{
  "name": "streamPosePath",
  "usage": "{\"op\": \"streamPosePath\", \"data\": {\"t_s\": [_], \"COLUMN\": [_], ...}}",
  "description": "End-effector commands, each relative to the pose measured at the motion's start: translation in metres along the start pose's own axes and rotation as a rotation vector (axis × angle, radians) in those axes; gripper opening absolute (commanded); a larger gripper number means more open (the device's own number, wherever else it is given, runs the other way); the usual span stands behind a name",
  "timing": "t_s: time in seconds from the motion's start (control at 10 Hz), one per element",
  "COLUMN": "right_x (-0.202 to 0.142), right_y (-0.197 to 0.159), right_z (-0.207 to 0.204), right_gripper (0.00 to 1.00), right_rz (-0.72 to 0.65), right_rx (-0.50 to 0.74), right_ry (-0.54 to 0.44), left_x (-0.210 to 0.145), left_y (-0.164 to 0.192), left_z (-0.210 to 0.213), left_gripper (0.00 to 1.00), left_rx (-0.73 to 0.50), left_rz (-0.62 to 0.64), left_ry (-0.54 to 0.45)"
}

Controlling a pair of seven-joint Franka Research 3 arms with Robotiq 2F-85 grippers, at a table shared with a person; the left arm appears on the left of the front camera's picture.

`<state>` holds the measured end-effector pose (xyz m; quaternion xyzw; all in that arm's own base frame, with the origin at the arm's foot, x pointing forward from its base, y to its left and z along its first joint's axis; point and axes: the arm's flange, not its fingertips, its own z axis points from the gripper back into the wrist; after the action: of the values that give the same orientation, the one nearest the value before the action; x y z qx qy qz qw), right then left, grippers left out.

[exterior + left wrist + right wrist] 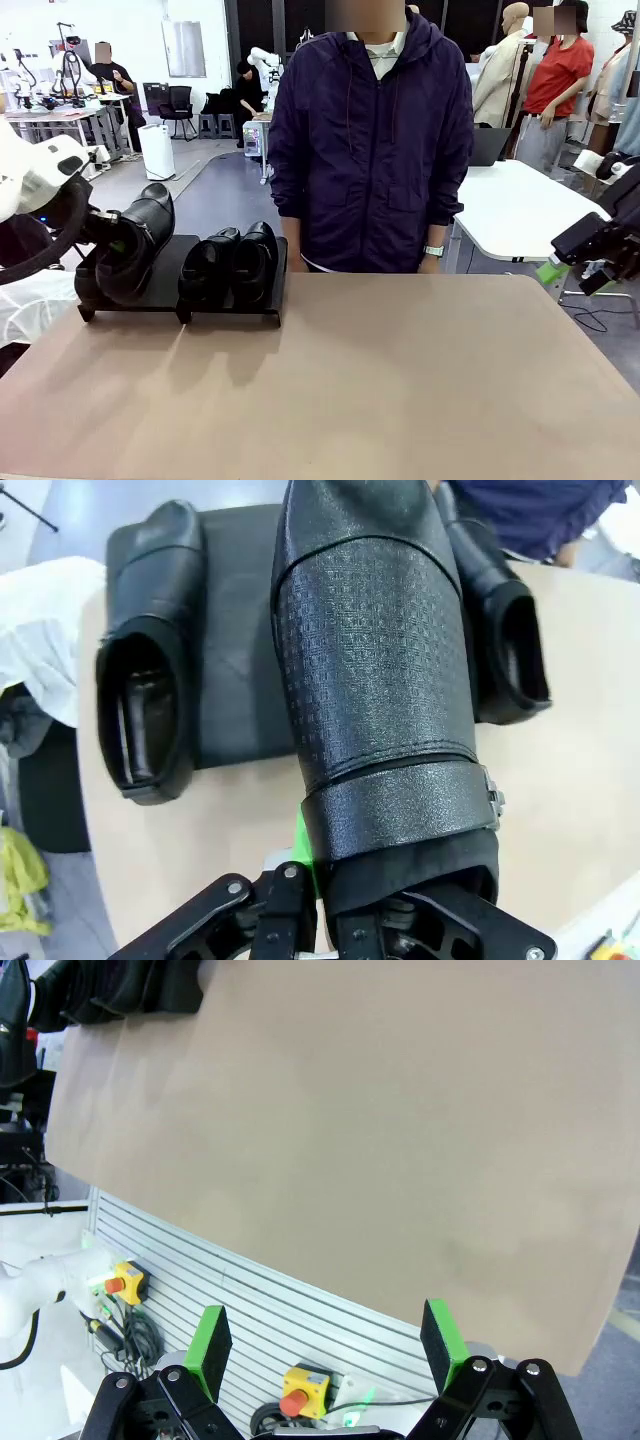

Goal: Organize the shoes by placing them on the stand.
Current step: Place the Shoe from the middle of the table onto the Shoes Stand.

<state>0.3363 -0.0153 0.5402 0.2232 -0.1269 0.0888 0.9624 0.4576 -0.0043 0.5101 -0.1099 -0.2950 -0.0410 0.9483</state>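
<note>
Left gripper (320,905) clamped on the heel rim of a shoe (135,250), toe up, held over the stand's (165,265) open left-middle slot, likely so it drops between its neighbours; three shoes already on the stand; right gripper (325,1345) wide open, empty, parked off the table's (400,370) right edge, clear of the work.

no readable text, no labels, no brand marks, no numbers anywhere

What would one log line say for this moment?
left end effector: shut on shoe, above stand | right end effector: open, idle | on stand: three shoes
</note>
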Motion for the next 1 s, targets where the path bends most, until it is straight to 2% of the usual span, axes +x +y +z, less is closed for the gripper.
{"op": "streamPosePath", "data": {"t_s": [0.0, 0.1, 0.6, 0.9], "right_x": [0.001, 0.001, 0.001, 0.001], "right_y": [0.002, 0.002, 0.002, 0.002], "right_z": [0.001, 0.001, 0.001, 0.001], "right_gripper": [1.0, 1.0, 1.0, 1.0], "right_rz": [-0.015, -0.015, -0.015, -0.015], "right_rx": [0.001, 0.001, 0.001, 0.001], "right_ry": [-0.003, -0.003, -0.003, -0.003], "left_x": [0.006, 0.0, -0.003, 0.018], "left_y": [-0.009, 0.0, -0.003, 0.014], "left_z": [0.002, 0.0, -0.007, -0.022], "left_gripper": [0.0, 0.0, 0.0, 0.0], "left_rx": [0.011, 0.0, 0.001, -0.014], "left_rz": [0.06, 0.0, 0.013, 0.022], "left_ry": [-0.1, 0.0, 0.007, -0.052]}}
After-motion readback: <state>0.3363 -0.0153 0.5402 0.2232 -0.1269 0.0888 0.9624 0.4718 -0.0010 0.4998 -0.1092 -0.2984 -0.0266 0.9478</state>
